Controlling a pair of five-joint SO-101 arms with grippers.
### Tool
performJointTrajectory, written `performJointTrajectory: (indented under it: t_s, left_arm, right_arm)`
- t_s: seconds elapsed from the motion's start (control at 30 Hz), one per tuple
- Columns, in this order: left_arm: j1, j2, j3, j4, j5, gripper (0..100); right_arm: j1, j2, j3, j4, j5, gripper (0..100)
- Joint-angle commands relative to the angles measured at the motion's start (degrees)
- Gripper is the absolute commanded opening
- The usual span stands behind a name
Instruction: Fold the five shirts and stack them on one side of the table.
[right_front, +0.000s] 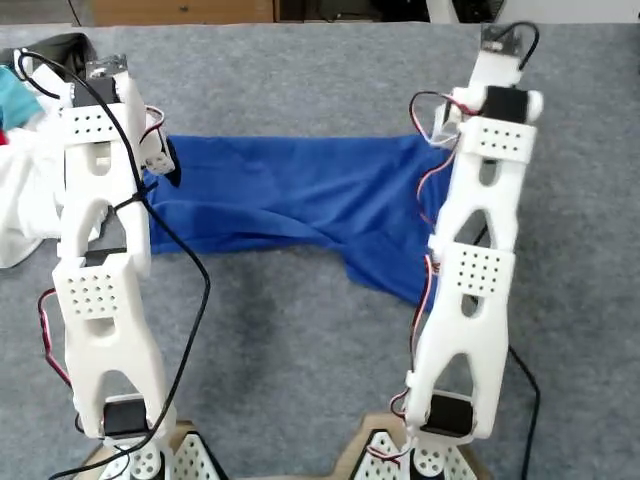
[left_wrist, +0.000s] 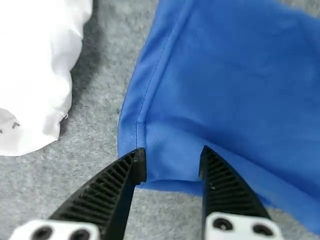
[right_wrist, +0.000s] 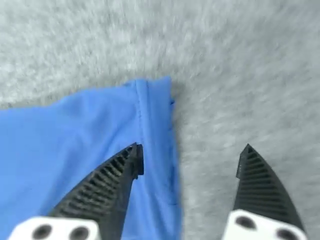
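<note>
A blue shirt (right_front: 290, 200) lies spread sideways across the grey table, rumpled along its near edge. My left gripper (right_front: 165, 165) is at its left end. In the left wrist view that gripper (left_wrist: 172, 152) is open, its black fingers straddling a hemmed corner of the blue shirt (left_wrist: 225, 85). My right gripper (right_front: 437, 128) is at the shirt's far right corner. It stands open in the right wrist view (right_wrist: 192, 150), one finger over the blue shirt (right_wrist: 75, 135) and the other over bare mat, with the shirt's hem edge between them.
A heap of white cloth (right_front: 25, 200) lies at the table's left edge, close beside the left arm and also visible as white cloth (left_wrist: 35, 75). A teal garment (right_front: 15, 100) sits behind it. Bare grey mat (right_front: 300, 350) spans the near middle between the arm bases.
</note>
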Motion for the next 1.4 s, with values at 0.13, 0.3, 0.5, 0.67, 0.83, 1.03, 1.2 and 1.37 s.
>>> performJointTrajectory:
  t_s: [0.13, 0.3, 0.5, 0.67, 0.83, 1.03, 1.2, 1.37]
  left_arm:
    - [-3.78, -4.18, -1.49, 1.05, -5.63, 19]
    - [-6.51, -10.59, 5.19, 1.05, -11.87, 19]
    - [-7.03, -19.65, 20.66, 1.05, -18.55, 19]
    - [-7.03, -26.86, 31.47, 0.53, -21.45, 19]
    - [-7.12, -36.18, 41.76, -2.99, -21.54, 18]
    - [-6.59, -55.69, 62.59, -12.22, -21.36, 18]
    - [-6.51, -75.47, 82.2, -21.54, -21.63, 19]
    - [-6.59, -89.27, 94.24, -27.34, -22.59, 19]
  right_arm:
    - [1.71, -16.84, 7.78, 1.41, 16.18, 31.0]
    - [-0.22, -33.8, 36.53, 1.32, 24.97, 31.0]
    - [-4.35, -51.03, 67.21, 0.97, 35.6, 31.0]
    - [-7.25, -55.69, 78.73, 0.97, 41.05, 31.0]
    - [-9.98, -56.31, 83.21, 1.05, 43.78, 31.0]
    - [-11.56, -56.31, 86.99, 1.05, 50.64, 31.0]
    - [-14.29, -55.87, 87.08, 0.35, 53.1, 31.0]
    - [-16.92, -54.9, 87.16, -3.25, 53.01, 24.6]
